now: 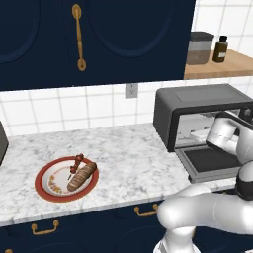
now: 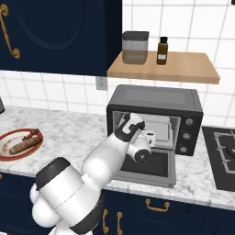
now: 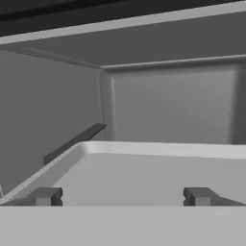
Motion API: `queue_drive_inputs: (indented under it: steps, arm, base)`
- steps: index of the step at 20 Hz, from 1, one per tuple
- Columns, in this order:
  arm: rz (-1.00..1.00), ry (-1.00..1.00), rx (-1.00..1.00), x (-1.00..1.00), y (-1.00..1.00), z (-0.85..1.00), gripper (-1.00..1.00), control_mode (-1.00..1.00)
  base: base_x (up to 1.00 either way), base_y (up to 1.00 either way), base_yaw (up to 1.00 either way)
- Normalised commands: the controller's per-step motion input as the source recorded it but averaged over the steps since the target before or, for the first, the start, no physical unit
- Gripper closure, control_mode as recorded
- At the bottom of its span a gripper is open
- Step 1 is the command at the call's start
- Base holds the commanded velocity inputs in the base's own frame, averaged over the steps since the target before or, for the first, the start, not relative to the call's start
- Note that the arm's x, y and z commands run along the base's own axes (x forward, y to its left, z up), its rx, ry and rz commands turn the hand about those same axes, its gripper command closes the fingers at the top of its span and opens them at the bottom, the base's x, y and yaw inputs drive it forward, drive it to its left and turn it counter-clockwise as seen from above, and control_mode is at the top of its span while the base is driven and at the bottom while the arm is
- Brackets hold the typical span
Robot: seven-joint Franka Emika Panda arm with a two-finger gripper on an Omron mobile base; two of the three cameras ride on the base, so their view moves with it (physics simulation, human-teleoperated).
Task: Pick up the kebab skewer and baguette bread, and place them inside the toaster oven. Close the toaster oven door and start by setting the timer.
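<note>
Skewer and baguette on plate — apparently touching — left of oven.

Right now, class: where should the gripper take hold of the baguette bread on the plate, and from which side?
Grip the baguette bread across its narrow middle, coming from above. It lies flat on the red-rimmed plate, and the kebab skewer sits close beside its far end, so a mid-loaf pinch probably avoids it.

The claw points into the toaster oven, its two dark fingertips set wide apart with nothing between them. Just past the tips lies a pale tray with a raised rim. Grey walls meet in a corner behind it, and a dark rail runs along the left wall.
</note>
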Motion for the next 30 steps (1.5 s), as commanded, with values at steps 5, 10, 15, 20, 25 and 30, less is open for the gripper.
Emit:
queue_drive_inputs:
  steps: [5, 10, 15, 20, 25, 30]
  arm:
    - [-0.05, 0.11, 0.01, -0.60, -0.20, -0.09, -1.00, -1.00]
    - [-0.04, 0.10, 0.01, -0.57, -0.23, 0.00, -1.00, -1.00]
    - [-0.02, 0.08, 0.03, -0.53, -0.14, 0.26, -1.00, -1.00]
    - [0.00, 0.04, 0.12, -0.38, 0.14, 1.00, -1.00, -1.00]
    - [-0.05, 0.19, 0.17, -0.51, 0.61, 0.94, -1.00, -1.00]
    - [-0.19, 0.24, 0.12, -0.55, 0.77, 0.71, -1.00, -1.00]
  base:
    - [0.00, 0.00, 0.00]
    - [0.00, 0.00, 0.00]
    - [0.00, 0.00, 0.00]
    - [0.00, 0.00, 0.00]
    - [0.00, 0.00, 0.00]
    - [0.00, 0.00, 0.00]
